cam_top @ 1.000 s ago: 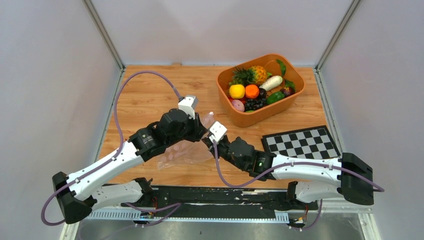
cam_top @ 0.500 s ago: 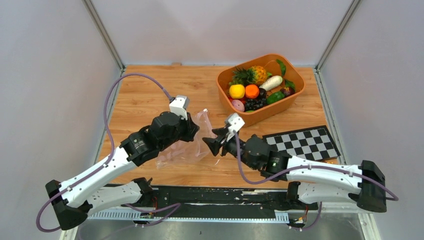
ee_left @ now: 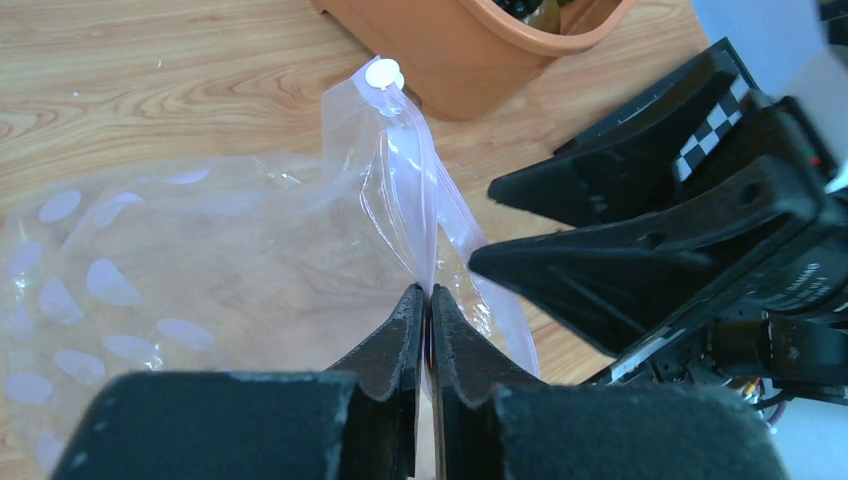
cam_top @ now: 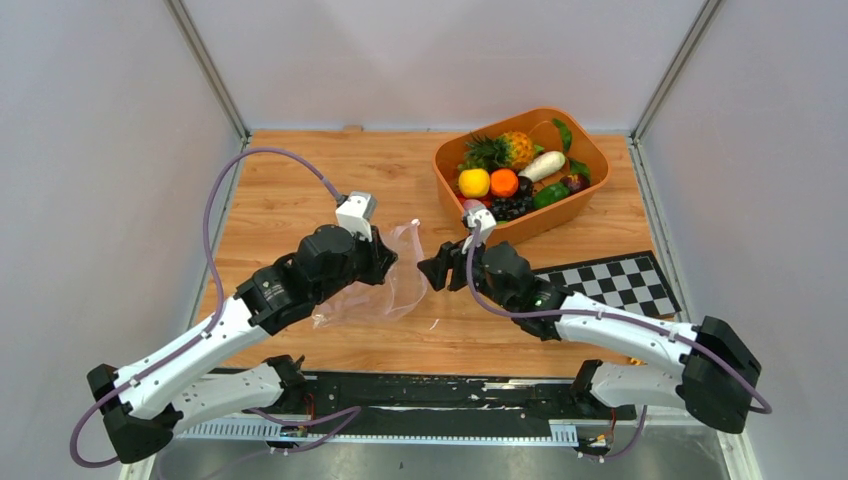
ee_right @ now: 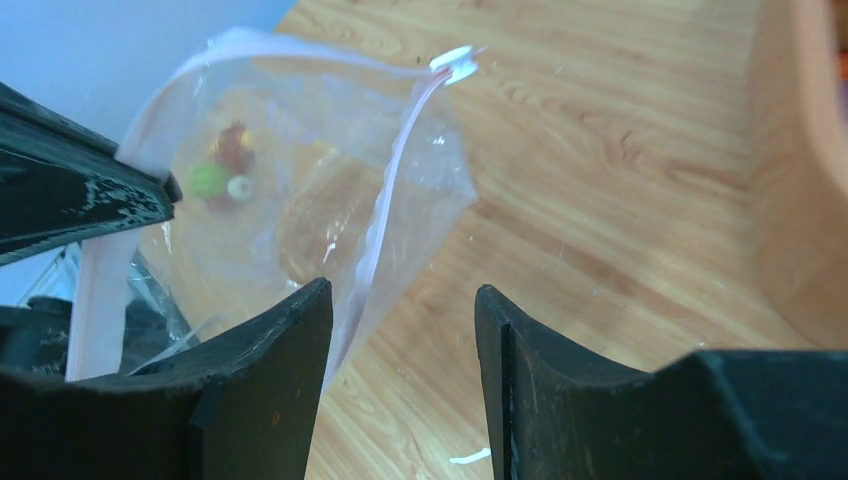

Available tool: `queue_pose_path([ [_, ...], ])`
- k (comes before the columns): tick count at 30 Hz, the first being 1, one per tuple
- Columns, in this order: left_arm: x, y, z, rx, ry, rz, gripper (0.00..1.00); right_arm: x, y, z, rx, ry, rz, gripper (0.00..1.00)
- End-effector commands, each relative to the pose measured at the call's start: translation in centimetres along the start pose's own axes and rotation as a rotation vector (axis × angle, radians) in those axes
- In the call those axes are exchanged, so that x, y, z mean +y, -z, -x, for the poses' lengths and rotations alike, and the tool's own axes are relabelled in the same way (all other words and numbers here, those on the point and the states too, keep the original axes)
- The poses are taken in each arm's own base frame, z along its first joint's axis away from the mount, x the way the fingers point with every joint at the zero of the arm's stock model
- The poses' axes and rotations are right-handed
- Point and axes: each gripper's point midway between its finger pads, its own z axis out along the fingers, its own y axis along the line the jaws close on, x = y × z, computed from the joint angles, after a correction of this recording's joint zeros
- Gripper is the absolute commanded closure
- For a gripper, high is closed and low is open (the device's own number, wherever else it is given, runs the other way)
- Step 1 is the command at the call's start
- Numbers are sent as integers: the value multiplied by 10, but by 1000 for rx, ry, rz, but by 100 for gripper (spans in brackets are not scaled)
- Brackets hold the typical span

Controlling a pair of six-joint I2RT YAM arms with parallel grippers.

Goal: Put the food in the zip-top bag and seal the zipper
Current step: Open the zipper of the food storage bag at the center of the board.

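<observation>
The zip-top bag [cam_top: 372,292] is seen on the wooden table [cam_top: 290,190], on the near left side of the orange tub [cam_top: 500,238], well apart from its wall. The bag's mouth edge is raised off the table and turned toward the tub, while its dotted body is spread flat further from the tub.

The left gripper [ee_left: 428,292] is clamped almost fully together on the zipper [ee_left: 418,190], with the pinkish strip pinched between its fingertips. From that grip the strip is seen rising toward the tub and ending at a small white tab.

The right gripper [ee_right: 402,290] is held with its jaws standing apart, and nothing is gripped in them. It is placed between the bag and the tub, just beside the bag's mouth, and is pointed at the bag. Whether the strip is touched by one of its fingers cannot be told.

The food is kept inside the tub: a pineapple [cam_top: 515,148], a lemon [cam_top: 474,182], an orange [cam_top: 504,182], a white radish [cam_top: 543,165], dark grapes [cam_top: 510,207] and green pieces [cam_top: 550,195] are seen heaped together. A checkerboard [cam_top: 610,285] is laid flat on the near side of the tub.
</observation>
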Motion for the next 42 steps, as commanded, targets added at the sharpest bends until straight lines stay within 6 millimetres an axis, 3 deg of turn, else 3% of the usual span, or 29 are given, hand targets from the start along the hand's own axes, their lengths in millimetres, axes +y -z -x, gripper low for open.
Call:
queue_pose_path([
  [1,-1,-2,2,-1,-13,-6,88,24,-10,0,50,-44,79,45],
  [5,-2,0,4,2,-20,-8,88,29,-17,-3,46,-74,102,48],
  [8,-1,2,5,9,-31,-2,86,29,-24,-7,60,-87,96,64],
  [11,5,3,1,34,-54,30,76,32,-26,-8,56,-98,109,91],
  [13,10,2,-3,59,-69,57,66,38,-25,-4,48,-109,138,100],
  [19,13,-2,-12,121,-91,117,51,40,-19,5,4,-175,138,100],
  [25,14,6,-6,131,-204,279,46,34,-17,7,-8,-220,92,100],
  [33,23,4,-9,141,-282,421,55,36,-12,10,-33,-250,78,100],
  [38,29,9,1,100,-305,481,78,37,-8,15,-46,-240,81,100],
  [42,35,14,9,81,-331,516,95,26,-12,14,-29,-192,14,100],
])
